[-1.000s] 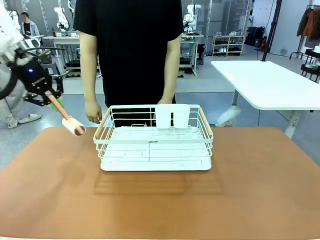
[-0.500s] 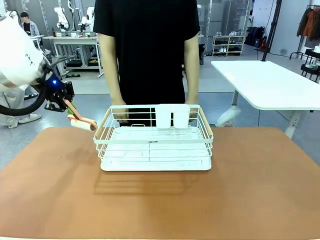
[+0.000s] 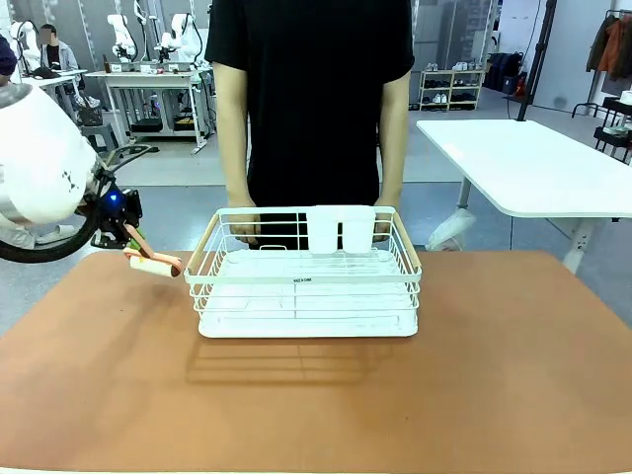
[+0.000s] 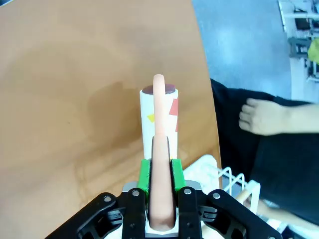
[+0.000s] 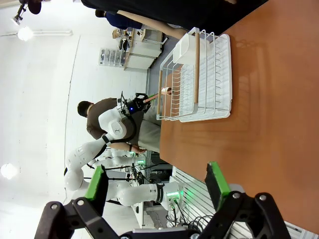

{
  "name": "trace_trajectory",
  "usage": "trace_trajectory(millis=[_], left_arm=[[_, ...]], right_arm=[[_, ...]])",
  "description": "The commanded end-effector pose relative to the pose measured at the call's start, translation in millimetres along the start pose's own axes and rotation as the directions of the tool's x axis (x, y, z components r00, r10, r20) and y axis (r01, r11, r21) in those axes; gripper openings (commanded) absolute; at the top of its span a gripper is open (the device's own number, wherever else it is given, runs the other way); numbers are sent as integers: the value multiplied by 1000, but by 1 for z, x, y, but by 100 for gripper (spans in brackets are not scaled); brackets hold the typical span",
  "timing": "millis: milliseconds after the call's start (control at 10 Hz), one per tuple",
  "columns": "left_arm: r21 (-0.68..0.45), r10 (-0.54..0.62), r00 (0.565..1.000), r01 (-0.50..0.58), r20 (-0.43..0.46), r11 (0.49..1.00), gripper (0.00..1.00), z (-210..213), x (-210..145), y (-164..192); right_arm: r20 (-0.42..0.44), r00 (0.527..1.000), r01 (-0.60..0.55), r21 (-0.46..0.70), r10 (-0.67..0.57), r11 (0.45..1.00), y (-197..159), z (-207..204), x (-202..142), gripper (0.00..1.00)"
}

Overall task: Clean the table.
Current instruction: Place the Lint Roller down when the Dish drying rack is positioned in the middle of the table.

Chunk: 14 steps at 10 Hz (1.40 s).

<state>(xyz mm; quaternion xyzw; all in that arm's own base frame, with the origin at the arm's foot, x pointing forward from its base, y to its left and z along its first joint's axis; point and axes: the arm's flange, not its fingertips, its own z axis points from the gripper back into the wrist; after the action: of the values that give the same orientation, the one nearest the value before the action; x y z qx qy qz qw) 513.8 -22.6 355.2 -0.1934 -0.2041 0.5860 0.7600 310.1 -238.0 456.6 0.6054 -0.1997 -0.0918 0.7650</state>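
Observation:
The table (image 3: 316, 405) has a reddish-brown top. My left gripper (image 3: 126, 233) is at its far left edge, shut on the pink handle of a lint roller (image 3: 154, 261). The roller's white head (image 4: 159, 112) lies low over the tabletop (image 4: 75, 74), just left of the white dish rack (image 3: 306, 286); I cannot tell whether it touches. In the left wrist view the green pads (image 4: 144, 174) of the left gripper (image 4: 159, 172) clamp the handle. My right gripper (image 5: 157, 180) stands open over the table (image 5: 259, 124) with nothing between its fingers.
The wire dish rack stands at the table's far middle, with two white cups on its back rim. A person in black stands behind it, both hands (image 3: 242, 229) at the rack's far rim. A white table (image 3: 523, 158) stands back right.
My left arm has moved right and down with the roller, bringing its head low beside the rack. The person has stepped right and brought both hands to the rack.

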Motion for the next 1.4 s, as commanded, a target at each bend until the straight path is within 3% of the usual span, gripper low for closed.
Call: trace_trajectory(millis=[0,200,800,900,1000,1100,1200,1300], left_arm=[[-22,97,993,-96,60,995,21,-11,-11,-10],[-9,172,984,-172,50,985,21,-13,-5,-8],[29,156,986,-158,59,987,21,-11,-2,-6],[30,165,984,-167,63,986,48,-10,-2,-6],[31,185,981,-187,63,982,64,-9,-2,-7],[32,185,981,-188,62,982,90,-8,-1,-8],[59,184,982,-186,46,981,100,-6,-2,-7],[60,187,981,-190,57,980,100,-4,0,-8]], right_arm=[[5,1000,-4,10,4,1000,4,0,-1,100],[5,1000,-4,10,4,1000,4,0,-1,100],[5,1000,-4,10,4,1000,4,0,-1,100],[5,1000,-4,10,4,1000,4,0,-1,100],[5,1000,-4,10,4,1000,4,0,-1,100],[5,1000,-4,10,4,1000,4,0,-1,100],[5,1000,-4,10,4,1000,4,0,-1,100],[5,1000,-4,10,4,1000,4,0,-1,100]])
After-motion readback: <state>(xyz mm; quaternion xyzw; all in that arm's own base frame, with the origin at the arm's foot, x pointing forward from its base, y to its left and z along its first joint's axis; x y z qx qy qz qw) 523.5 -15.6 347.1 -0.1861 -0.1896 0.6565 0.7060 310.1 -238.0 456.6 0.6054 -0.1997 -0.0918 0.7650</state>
